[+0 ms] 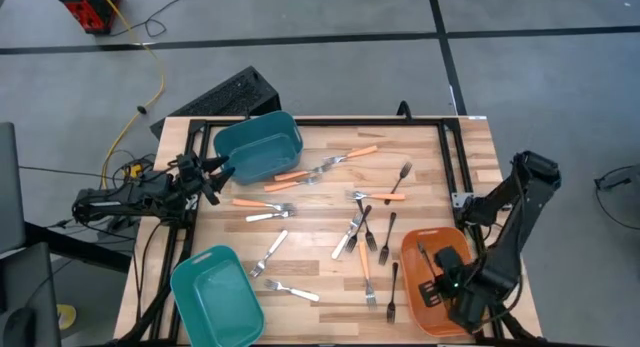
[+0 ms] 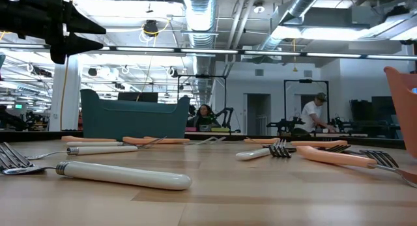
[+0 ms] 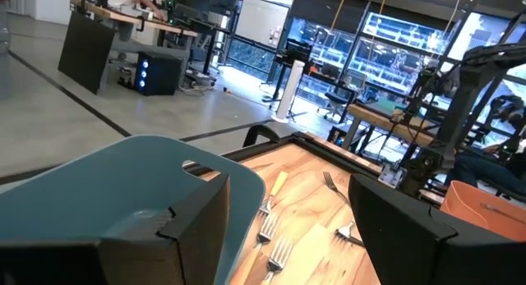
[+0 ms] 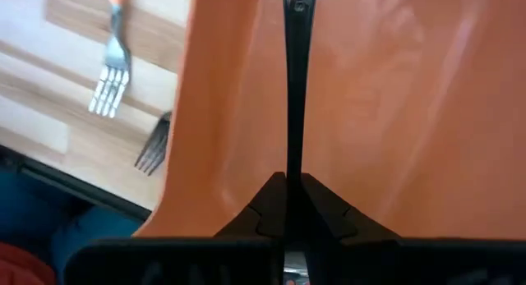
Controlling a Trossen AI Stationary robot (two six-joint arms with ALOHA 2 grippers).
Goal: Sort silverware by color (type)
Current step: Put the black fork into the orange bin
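Here, right gripper [image 4: 288, 204] pinched tight on a black fork [image 4: 291, 88], held over the orange bin [image 1: 415, 305] at the table's near right corner. Left gripper [image 1: 208, 177] parked at the table's left edge beside the far teal bin [image 1: 258, 147], fingers spread wide, holding nothing. Could snag or bounce out if released high or tilted toward the bin wall. Remaining forks scattered mid-table, another black fork [image 1: 393, 291] lying just beside the orange bin. Grip itself clear only from the right wrist view; overhead shows just the arm above the bin.
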